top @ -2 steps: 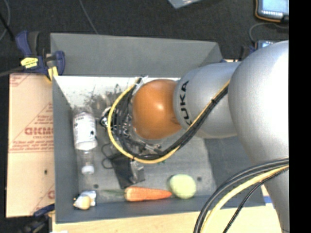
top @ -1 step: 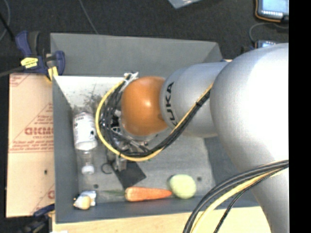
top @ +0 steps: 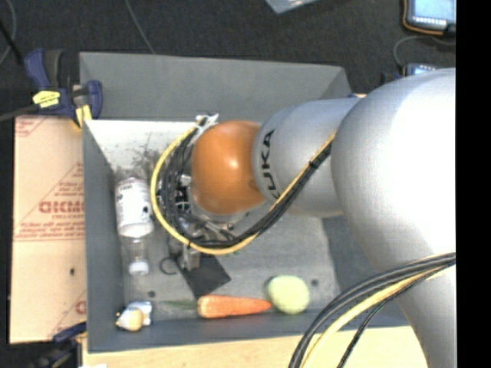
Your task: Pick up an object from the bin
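The thing nearest under the wrist is a black flat piece (top: 207, 278) on the bin (top: 100, 282) floor, just above the carrot (top: 234, 307). We judge it thin, light and awkward to pinch lying flat; a free edge or corner looks best. The orange cover (top: 222, 167) hides the jaws, so we cannot tell their state. A clear bottle (top: 134, 209) lies to the left.

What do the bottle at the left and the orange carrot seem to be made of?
Bottle: probably clear glossy plastic, since the bin floor shows through it; white label, paper or film. Carrot: smooth, evenly orange, likely toy plastic or rubber.
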You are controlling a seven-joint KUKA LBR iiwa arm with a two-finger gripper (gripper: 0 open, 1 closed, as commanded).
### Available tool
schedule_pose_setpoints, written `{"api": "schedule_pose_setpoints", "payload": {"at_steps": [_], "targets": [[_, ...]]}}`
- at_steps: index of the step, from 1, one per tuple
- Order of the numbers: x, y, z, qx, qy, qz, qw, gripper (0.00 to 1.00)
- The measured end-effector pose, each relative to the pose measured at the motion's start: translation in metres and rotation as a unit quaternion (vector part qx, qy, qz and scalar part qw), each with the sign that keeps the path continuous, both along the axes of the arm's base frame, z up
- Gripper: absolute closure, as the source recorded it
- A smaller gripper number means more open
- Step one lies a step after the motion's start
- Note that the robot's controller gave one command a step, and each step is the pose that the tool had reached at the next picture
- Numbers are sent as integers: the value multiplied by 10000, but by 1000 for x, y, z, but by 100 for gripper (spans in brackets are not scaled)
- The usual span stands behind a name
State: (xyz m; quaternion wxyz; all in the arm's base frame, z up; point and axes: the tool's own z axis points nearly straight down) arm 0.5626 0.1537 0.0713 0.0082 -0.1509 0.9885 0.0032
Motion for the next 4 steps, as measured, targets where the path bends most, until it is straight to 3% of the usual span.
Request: {"api": "schedule_pose_setpoints", "payload": {"at_steps": [1,2,3,4], "targets": [[1,2,43,-19,37,27,10000,100],[12,2,81,2,-36,21,10000,100],[3,0,125,-21,42,-21,10000,100],[14,5,120,29,-92,-323,9994,100]]}}
